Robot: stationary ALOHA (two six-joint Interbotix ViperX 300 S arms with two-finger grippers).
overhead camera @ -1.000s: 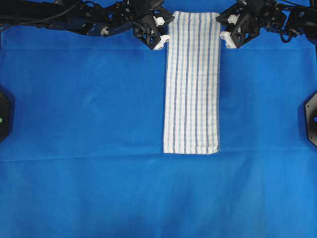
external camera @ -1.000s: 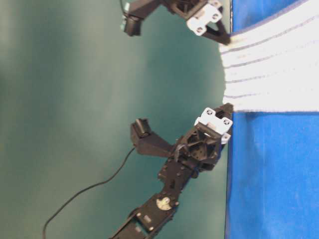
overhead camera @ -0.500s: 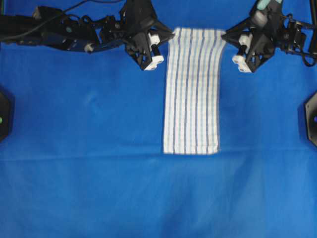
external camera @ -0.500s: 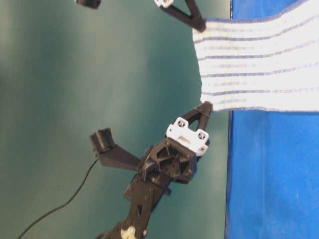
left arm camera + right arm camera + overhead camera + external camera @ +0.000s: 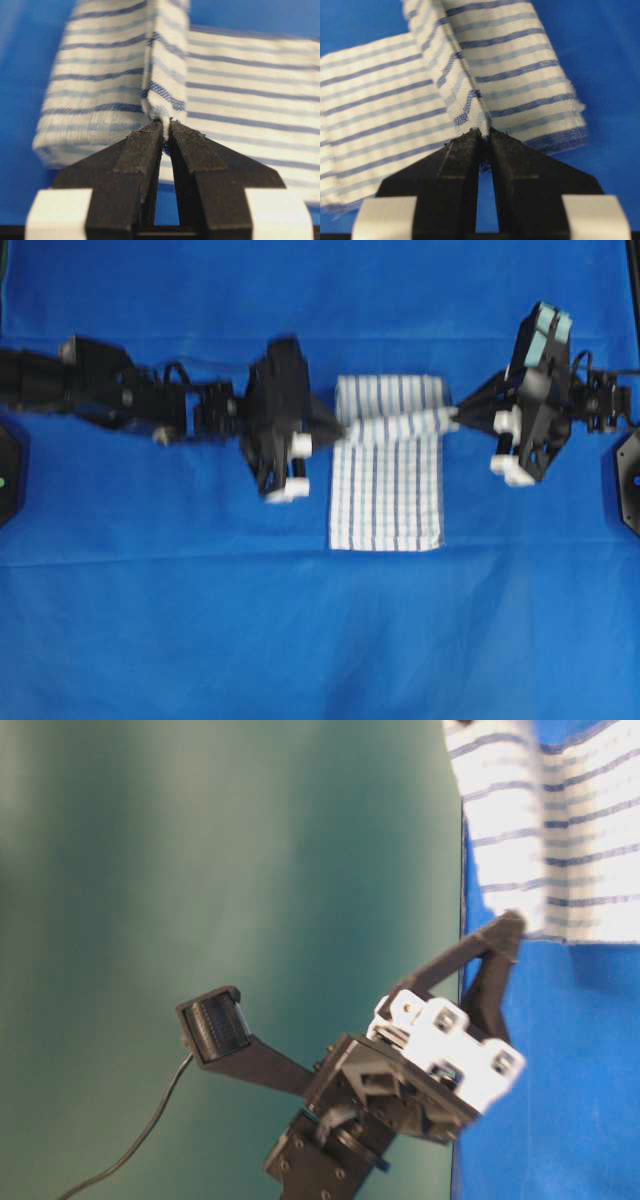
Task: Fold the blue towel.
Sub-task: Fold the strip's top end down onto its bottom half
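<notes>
The blue towel [image 5: 388,465], white with thin blue stripes, lies as a narrow strip on the blue sheet, and its far end is lifted and curled over toward the near end. My left gripper [image 5: 340,427] is shut on the towel's left far corner [image 5: 161,111]. On the opposite side my right gripper [image 5: 455,420] is shut on the right far corner [image 5: 479,127]. In the table-level view one gripper [image 5: 512,925] pinches the raised towel edge [image 5: 545,830]. The near end stays flat on the sheet.
A large plain blue sheet [image 5: 300,630] covers the whole table. Black fixtures sit at the left edge [image 5: 8,472] and right edge [image 5: 630,480]. The table's edge [image 5: 460,1020] runs beside a green backdrop.
Both grippers have carried the towel's far end up and toward the near end. The flat strip has grown shorter, and the lifted part now arches over it.
</notes>
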